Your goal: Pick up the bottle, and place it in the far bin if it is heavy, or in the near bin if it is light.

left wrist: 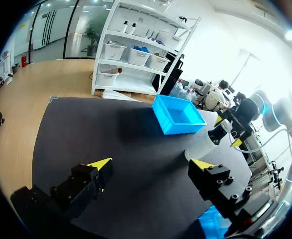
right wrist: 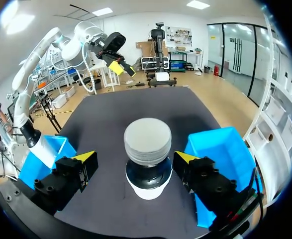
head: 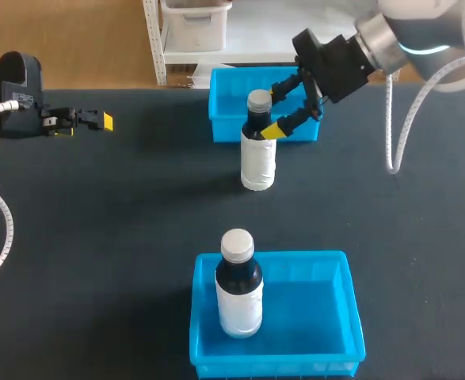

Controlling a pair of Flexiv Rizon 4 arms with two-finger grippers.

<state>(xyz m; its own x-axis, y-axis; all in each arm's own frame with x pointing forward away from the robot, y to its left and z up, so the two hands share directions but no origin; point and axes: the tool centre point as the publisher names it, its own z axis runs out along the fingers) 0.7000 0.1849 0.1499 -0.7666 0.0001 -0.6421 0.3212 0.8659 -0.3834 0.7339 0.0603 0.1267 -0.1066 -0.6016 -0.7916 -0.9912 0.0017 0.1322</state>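
A bottle (head: pixel 258 150) with a dark neck, white label and grey cap (right wrist: pixel 147 140) stands upright on the black table just in front of the far blue bin (head: pixel 224 107). My right gripper (head: pixel 270 111) is at its neck, open, with one yellow-tipped finger on each side and small gaps showing in the right wrist view (right wrist: pixel 136 160). A second, similar bottle (head: pixel 238 286) stands upright in the near blue bin (head: pixel 327 317). My left gripper (head: pixel 89 120) hovers open and empty (left wrist: pixel 150 164) over the table's far left.
The far bin (left wrist: pixel 178 115) has nothing in it in the left wrist view. A white cable hangs from my right arm (head: pixel 390 127) above the table's right side. Dark tabletop (head: pixel 121 237) spreads between the bins and to the left.
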